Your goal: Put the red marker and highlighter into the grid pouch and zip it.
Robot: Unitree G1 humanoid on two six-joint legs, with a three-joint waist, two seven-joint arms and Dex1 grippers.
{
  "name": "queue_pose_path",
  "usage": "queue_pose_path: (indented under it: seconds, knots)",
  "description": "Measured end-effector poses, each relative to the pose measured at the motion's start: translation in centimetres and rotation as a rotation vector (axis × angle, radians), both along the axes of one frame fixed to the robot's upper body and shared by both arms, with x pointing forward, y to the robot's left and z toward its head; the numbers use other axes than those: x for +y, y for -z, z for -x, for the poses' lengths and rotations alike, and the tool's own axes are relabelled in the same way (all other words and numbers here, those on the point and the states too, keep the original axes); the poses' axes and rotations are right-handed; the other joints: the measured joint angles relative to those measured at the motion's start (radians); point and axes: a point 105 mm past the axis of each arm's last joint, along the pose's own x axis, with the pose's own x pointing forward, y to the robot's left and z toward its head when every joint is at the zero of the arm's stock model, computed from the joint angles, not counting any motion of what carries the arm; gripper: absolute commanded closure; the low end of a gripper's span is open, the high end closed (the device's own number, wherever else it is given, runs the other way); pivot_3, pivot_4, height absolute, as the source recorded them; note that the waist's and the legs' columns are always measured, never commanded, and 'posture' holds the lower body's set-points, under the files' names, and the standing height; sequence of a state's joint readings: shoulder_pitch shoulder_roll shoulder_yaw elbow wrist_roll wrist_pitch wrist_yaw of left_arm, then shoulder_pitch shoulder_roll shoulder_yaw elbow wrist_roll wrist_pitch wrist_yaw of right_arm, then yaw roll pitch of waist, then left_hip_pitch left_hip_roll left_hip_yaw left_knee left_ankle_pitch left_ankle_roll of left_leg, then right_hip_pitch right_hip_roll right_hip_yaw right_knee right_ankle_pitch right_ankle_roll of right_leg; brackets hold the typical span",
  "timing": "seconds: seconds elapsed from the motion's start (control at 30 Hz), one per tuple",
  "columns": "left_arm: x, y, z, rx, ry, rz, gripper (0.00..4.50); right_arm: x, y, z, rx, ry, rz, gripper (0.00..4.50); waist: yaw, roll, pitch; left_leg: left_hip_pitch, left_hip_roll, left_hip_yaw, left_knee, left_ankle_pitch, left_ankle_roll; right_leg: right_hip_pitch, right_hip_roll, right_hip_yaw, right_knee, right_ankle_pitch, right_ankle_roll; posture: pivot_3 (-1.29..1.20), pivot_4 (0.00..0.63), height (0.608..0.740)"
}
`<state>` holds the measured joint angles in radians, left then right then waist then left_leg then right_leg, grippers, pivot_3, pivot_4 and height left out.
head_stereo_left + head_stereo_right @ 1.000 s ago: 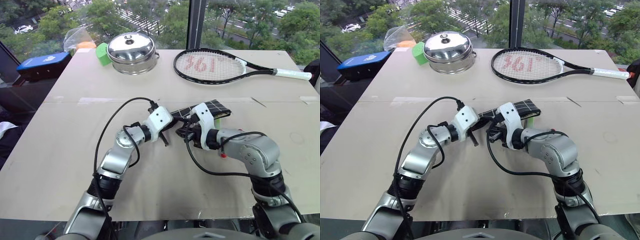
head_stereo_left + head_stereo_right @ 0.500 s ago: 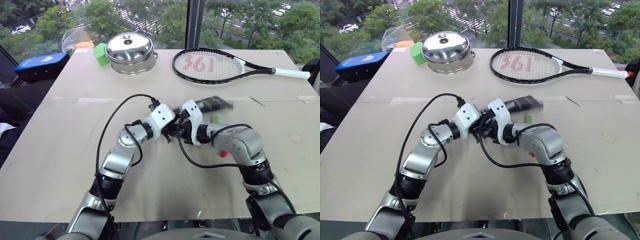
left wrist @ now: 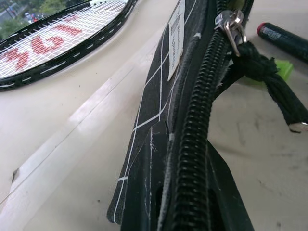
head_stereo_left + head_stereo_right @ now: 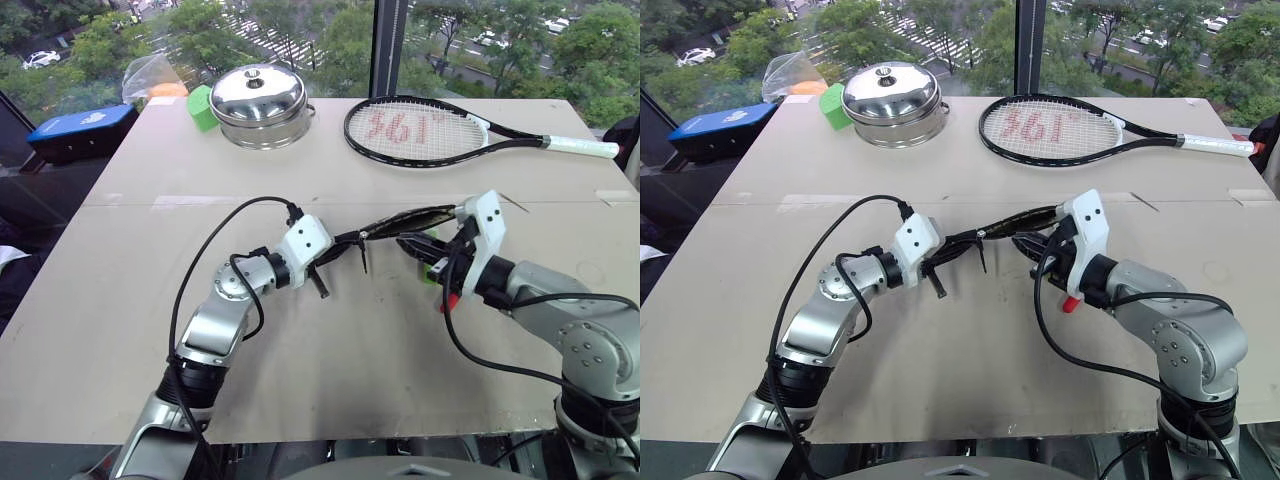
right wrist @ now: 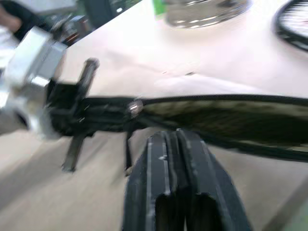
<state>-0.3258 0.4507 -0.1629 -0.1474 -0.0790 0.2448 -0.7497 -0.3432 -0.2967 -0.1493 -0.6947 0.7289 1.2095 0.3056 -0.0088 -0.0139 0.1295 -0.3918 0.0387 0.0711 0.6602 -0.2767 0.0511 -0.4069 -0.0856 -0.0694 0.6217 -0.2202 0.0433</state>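
Now the left fingers (image 4: 335,252) pinch shut on the flat black white-gridded fabric pouch (image 4: 400,221), holding it edge-up above the tabletop (image 4: 120,300); at its 3 o'clock, the right fingers (image 4: 425,255) are closed, empty.

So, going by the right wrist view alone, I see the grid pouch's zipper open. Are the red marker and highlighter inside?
Observer: No. The red marker lies on the table, outside the grid pouch.
Operator: And the highlighter?
Observer: The highlighter is on the table too, close to the marker.
Operator: Which way does the pouch's label face?
Observer: The white label is on the face turned toward the tennis racket.
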Motion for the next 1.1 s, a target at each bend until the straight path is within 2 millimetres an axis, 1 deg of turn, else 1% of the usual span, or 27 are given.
queue_pose_path:
  seconds: [0.1, 0.23, 0.27, 0.3, 0.33, 0.37, 0.43, 0.47, 0.53, 0.57, 0.63, 0.67, 0.73, 0.77, 0.83, 0.87, 0.93, 0.97, 1.0, 1.1]
  knots:
    - [0.0, 0.0, 0.1, -0.007, 0.011, -0.005, 4.50, -0.1, -0.3, -1.1, 0.023, 0.053, -0.010, 4.46, 0.000, 0.000, 0.000, 0.000, 0.000, 0.000, 0.000, 0.000, 0.000, -0.001, 0.000, 0.000, 0.001, 0.000, 0.000, 0.00, 0.150, 0.740]
    - [0.0, 0.1, 0.2, -0.008, 0.014, -0.011, 4.50, -0.4, 0.7, -2.2, 0.081, 0.109, 0.027, 4.46, 0.001, 0.000, 0.000, -0.001, 0.000, 0.001, 0.000, 0.000, 0.000, -0.001, 0.000, 0.000, 0.001, 0.000, 0.000, 0.00, 0.150, 0.740]
    - [0.0, 0.1, 0.2, -0.009, 0.014, -0.013, 4.50, -0.1, 1.5, -2.6, 0.101, 0.110, 0.084, 4.46, 0.000, 0.000, 0.000, -0.002, -0.001, 0.001, 0.000, 0.000, 0.000, -0.002, 0.000, 0.000, 0.001, 0.000, 0.000, 0.00, 0.150, 0.740]
    - [0.0, 0.1, 0.2, -0.014, 0.017, -0.016, 4.50, 0.1, 2.2, -3.0, 0.094, 0.108, 0.194, 4.46, -0.001, 0.000, 0.000, -0.002, -0.001, 0.001, 0.001, 0.000, 0.000, -0.003, 0.000, 0.001, 0.001, 0.000, 0.000, 0.00, 0.150, 0.740]
    - [-0.1, 0.1, 0.2, -0.016, 0.019, -0.017, 4.50, 0.1, 2.5, -3.1, 0.092, 0.108, 0.225, 4.46, -0.001, 0.000, 0.000, -0.003, -0.001, 0.001, 0.001, 0.000, 0.000, -0.003, 0.000, 0.001, 0.001, 0.000, 0.000, 0.00, 0.150, 0.740]
    - [-0.1, 0.1, 0.2, -0.022, 0.021, -0.019, 4.50, 0.2, 3.0, -3.3, 0.061, 0.101, 0.312, 4.46, -0.001, 0.000, 0.000, -0.003, -0.001, 0.001, 0.002, 0.000, 0.000, -0.003, 0.000, 0.001, 0.001, 0.000, 0.000, 0.00, 0.150, 0.740]
    - [-0.2, 0.2, 0.2, -0.025, 0.020, -0.030, 4.50, 0.6, 3.5, -3.9, -0.029, 0.067, 0.487, 4.46, -0.004, 0.001, 0.001, -0.003, -0.001, 0.001, 0.003, 0.000, 0.000, -0.003, 0.000, 0.001, 0.001, 0.000, 0.000, 0.00, 0.150, 0.740]
    - [0.0, 0.3, 0.1, -0.025, 0.012, -0.039, 4.50, 1.3, 3.5, -4.2, -0.105, 0.035, 0.566, 4.46, -0.005, 0.001, 0.000, -0.003, -0.002, 0.001, 0.004, 0.000, 0.000, -0.003, 0.000, 0.001, 0.001, 0.000, 0.000, 0.00, 0.150, 0.740]
    - [0.3, 0.5, -0.3, -0.037, -0.004, -0.078, 4.50, 3.3, 3.2, -4.8, -0.318, -0.070, 0.735, 4.46, -0.009, 0.001, 0.001, -0.003, -0.002, 0.001, 0.004, 0.000, 0.000, -0.003, 0.002, 0.002, 0.002, 0.000, 0.000, 0.00, 0.150, 0.740]
    - [0.5, 0.7, -0.6, -0.051, -0.012, -0.107, 4.50, 4.9, 2.9, -4.9, -0.471, -0.156, 0.800, 4.46, -0.009, 0.001, 0.000, -0.003, -0.001, 0.001, 0.005, 0.000, 0.000, -0.003, 0.003, 0.002, 0.002, 0.000, 0.000, 0.00, 0.150, 0.740]
    - [0.8, 0.8, -0.8, -0.061, -0.024, -0.130, 4.50, 6.2, 3.0, -4.7, -0.587, -0.245, 0.843, 4.46, -0.008, 0.000, 0.000, -0.003, -0.001, 0.001, 0.005, 0.000, 0.000, -0.003, 0.004, 0.002, 0.002, 0.000, 0.001, 0.00, 0.150, 0.740]
    - [1.3, 1.1, -1.1, -0.064, -0.042, -0.149, 4.50, 6.8, 3.7, -4.7, -0.657, -0.309, 0.901, 4.46, -0.005, 0.000, 0.000, -0.003, 0.000, 0.001, 0.005, 0.000, 0.000, -0.003, 0.004, 0.001, 0.002, 0.000, 0.000, 0.00, 0.150, 0.740]
    - [1.8, 1.4, -1.3, -0.067, -0.063, -0.177, 4.50, 7.0, 4.7, -5.2, -0.702, -0.370, 0.973, 4.46, -0.002, 0.000, 0.001, -0.005, 0.000, 0.001, 0.007, 0.001, -0.002, -0.003, 0.003, 0.001, 0.002, 0.000, 0.000, 0.00, 0.150, 0.740]
    - [2.0, 1.4, -1.5, -0.071, -0.073, -0.185, 4.50, 7.0, 5.2, -5.6, -0.711, -0.397, 1.007, 4.23, -0.003, 0.000, 0.001, -0.005, 0.000, 0.002, 0.007, 0.002, -0.004, -0.003, 0.003, 0.001, 0.002, 0.000, 0.000, 0.00, 0.150, 0.740]
    - [2.2, 1.6, -1.7, -0.076, -0.086, -0.198, 4.50, 7.2, 5.3, -6.2, -0.740, -0.441, 1.048, 3.67, -0.003, 0.000, 0.001, -0.006, 0.001, 0.002, 0.008, 0.002, -0.004, -0.003, 0.002, 0.001, 0.002, 0.000, 0.000, 0.00, 0.150, 0.740]
    - [2.3, 1.6, -1.8, -0.077, -0.093, -0.200, 4.50, 7.2, 5.3, -6.5, -0.753, -0.457, 1.066, 3.10, -0.002, -0.001, 0.000, -0.006, 0.001, 0.002, 0.008, 0.002, -0.004, -0.003, 0.002, 0.001, 0.002, 0.000, 0.000, 0.00, 0.150, 0.740]
    - [2.4, 1.6, -1.9, -0.081, -0.102, -0.205, 4.50, 7.2, 5.5, -6.6, -0.769, -0.478, 1.086, 2.22, -0.001, -0.001, 0.000, -0.006, 0.001, 0.002, 0.008, 0.003, -0.004, -0.003, 0.001, 0.001, 0.002, 0.000, 0.000, 0.00, 0.150, 0.740]
    - [2.4, 1.6, -1.9, -0.081, -0.104, -0.206, 4.50, 7.2, 5.5, -6.7, -0.770, -0.481, 1.090, 1.87, -0.002, -0.001, 0.000, -0.006, 0.001, 0.002, 0.008, 0.003, -0.004, -0.003, 0.001, 0.001, 0.002, 0.000, 0.000, 0.00, 0.150, 0.740]
    - [2.4, 1.6, -1.9, -0.082, -0.105, -0.207, 4.50, 7.1, 5.4, -6.7, -0.773, -0.484, 1.094, 1.39, -0.002, -0.001, 0.000, -0.006, 0.001, 0.002, 0.008, 0.003, -0.004, -0.003, 0.001, 0.001, 0.003, 0.000, 0.000, 0.00, 0.150, 0.740]
    - [2.5, 1.6, -2.0, -0.082, -0.114, -0.211, 4.50, 6.5, 4.8, -7.1, -0.779, -0.457, 1.103, 0.20, -0.002, -0.001, 0.000, -0.005, 0.001, 0.002, 0.008, 0.003, -0.005, -0.003, 0.001, 0.001, 0.003, 0.000, 0.000, 0.00, 0.150, 0.740]
